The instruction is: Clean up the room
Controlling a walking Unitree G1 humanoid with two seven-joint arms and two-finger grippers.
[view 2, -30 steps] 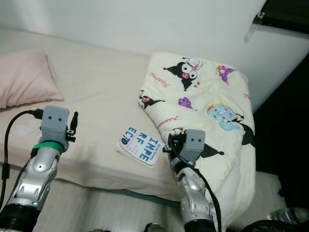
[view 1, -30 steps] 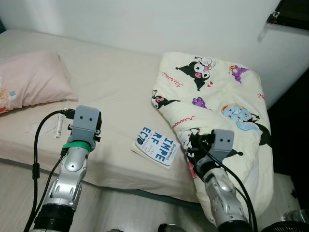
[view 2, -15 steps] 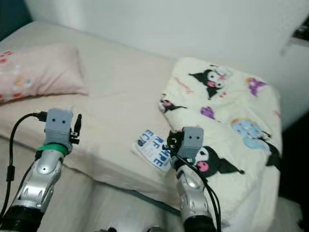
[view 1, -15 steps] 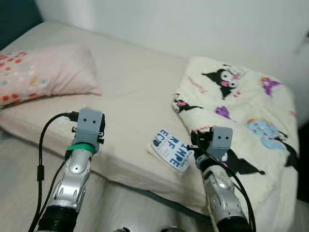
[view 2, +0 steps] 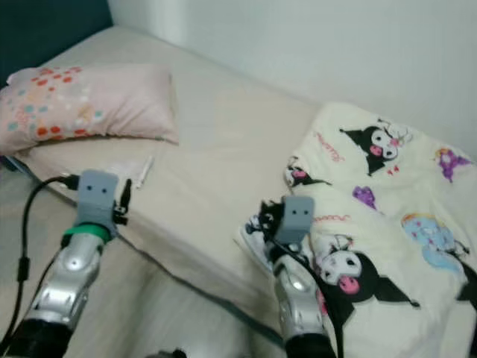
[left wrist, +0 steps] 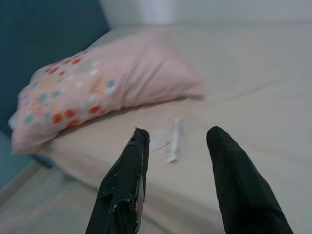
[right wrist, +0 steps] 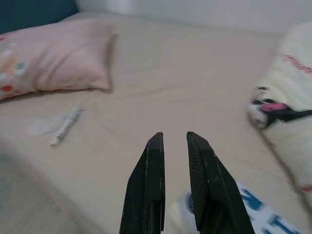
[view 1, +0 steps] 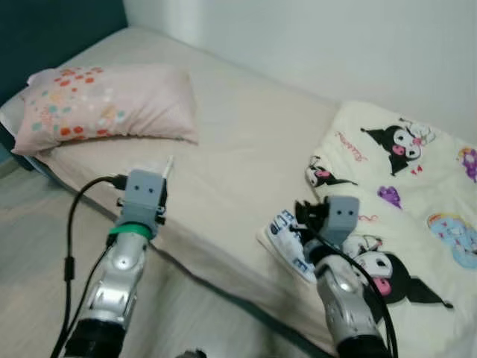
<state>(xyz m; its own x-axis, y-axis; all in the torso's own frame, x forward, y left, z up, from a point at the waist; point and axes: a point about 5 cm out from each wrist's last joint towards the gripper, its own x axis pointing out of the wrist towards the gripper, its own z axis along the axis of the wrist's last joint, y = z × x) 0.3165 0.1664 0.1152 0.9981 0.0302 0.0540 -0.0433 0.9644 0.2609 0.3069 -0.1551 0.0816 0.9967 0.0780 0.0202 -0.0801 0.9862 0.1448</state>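
The scene is a bed (view 1: 246, 160) with a beige sheet, seen from its long edge. A pink pillow (view 1: 108, 101) with red, orange and teal dots lies at the head end, on the robot's left. A cream blanket (view 1: 406, 201) printed with cartoon characters lies bunched on the bed at the robot's right.

A small white tube (view 2: 144, 170) lies on the sheet just beside the lower corner of the pillow, near the mattress edge. A thin pale scrap (left wrist: 158, 141) lies just beside the tube; what it is cannot be told. A white booklet (view 1: 292, 245) with large blue letters lies flat at the mattress edge, touching the left edge of the blanket.

Left gripper (left wrist: 175, 139): raised over the near edge of the bed and aimed at the tube and the pillow. Its two black fingers (left wrist: 129, 180) stand wide apart, with nothing between them. It is not in contact with the tube.

Right gripper (right wrist: 173, 139): raised above the booklet, close to the blanket edge. Its fingers (right wrist: 151, 185) are nearly together, with a narrow gap between them, and they hold nothing. The booklet's blue lettering shows directly beneath the fingers in the right wrist view.

A pale wood floor (view 1: 45, 246) runs along the near side of the bed.
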